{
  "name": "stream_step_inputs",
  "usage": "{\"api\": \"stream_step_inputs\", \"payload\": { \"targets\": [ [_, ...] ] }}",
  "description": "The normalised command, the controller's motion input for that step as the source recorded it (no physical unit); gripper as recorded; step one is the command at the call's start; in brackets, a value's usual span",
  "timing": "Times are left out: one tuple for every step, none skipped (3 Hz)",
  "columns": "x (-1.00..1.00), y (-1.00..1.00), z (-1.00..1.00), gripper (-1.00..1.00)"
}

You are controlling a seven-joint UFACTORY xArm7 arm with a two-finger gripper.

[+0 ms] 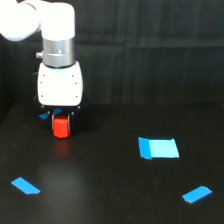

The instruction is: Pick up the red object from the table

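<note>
Exterior view: white gripper (61,121) hanging from a silver wrist at the view's upper left, pointing straight down. Directly beneath its body, the red object (61,128), small and stubby, set between dark fingers too blurred to separate; closed around it, so far as can be made out. Cannot tell whether resting on the black worktop (110,180) or raised just clear of it. A large blue tape piece (159,148) well apart toward the view's right. A smaller blue strip (197,194) lower right, another (25,185) lower left. Behind, a black ribbed backdrop (150,55).
</note>
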Motion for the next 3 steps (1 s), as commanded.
{"api": "stream_step_inputs", "payload": {
  "targets": [
    [0.33, 0.09, 1.00, -0.94],
    [0.10, 0.04, 1.00, -0.97],
    [0.16, 0.02, 0.98, -0.98]
  ]
}}
